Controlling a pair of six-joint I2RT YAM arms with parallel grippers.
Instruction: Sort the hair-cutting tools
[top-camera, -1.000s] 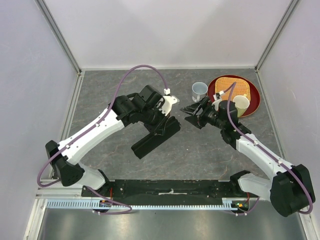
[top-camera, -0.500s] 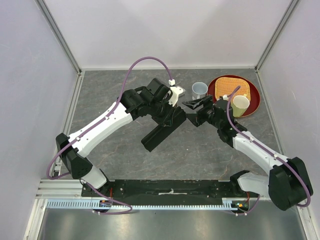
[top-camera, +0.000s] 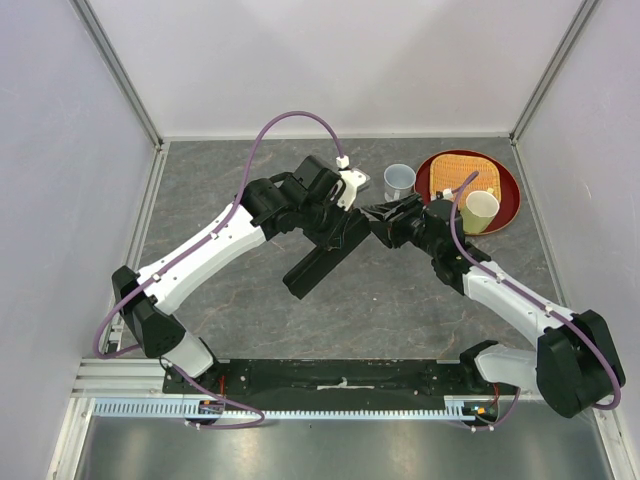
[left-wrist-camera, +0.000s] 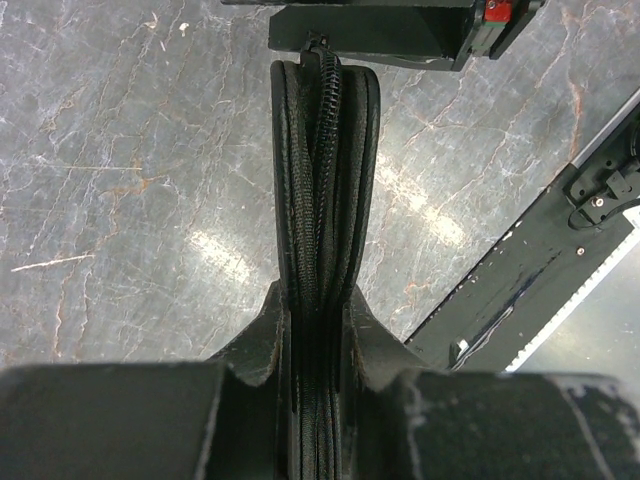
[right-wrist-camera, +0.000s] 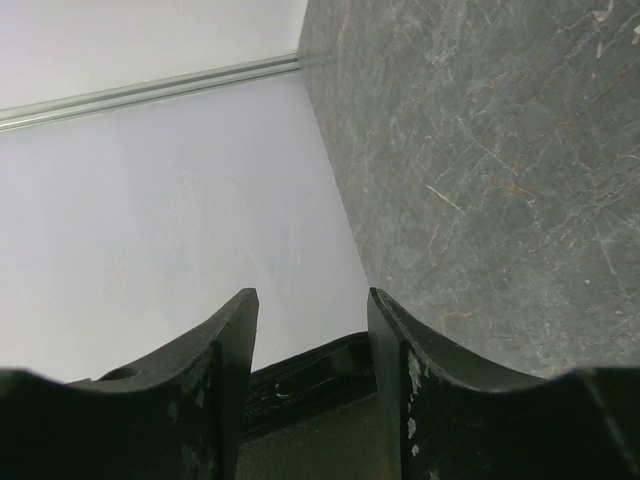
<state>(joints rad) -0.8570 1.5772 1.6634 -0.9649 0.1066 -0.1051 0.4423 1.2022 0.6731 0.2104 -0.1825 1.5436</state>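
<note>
My left gripper (top-camera: 340, 232) is shut on the edge of a flat black zippered case (top-camera: 322, 256) and holds it slanting above the table. In the left wrist view the case's zipper edge (left-wrist-camera: 322, 180) runs straight away between my fingertips (left-wrist-camera: 265, 330). My right gripper (top-camera: 378, 217) is open, its fingers on either side of the case's upper right corner (right-wrist-camera: 300, 385) without pressing it. The combs and scissors are out of view.
A clear cup (top-camera: 399, 180) stands behind the grippers. A red round tray (top-camera: 505, 205) at the back right holds a woven mat (top-camera: 463, 175) and a pale cup (top-camera: 481, 210). Grey walls close in the back and sides.
My left gripper has carried the case up and to the right. My right gripper has partly closed around the case's corner.
</note>
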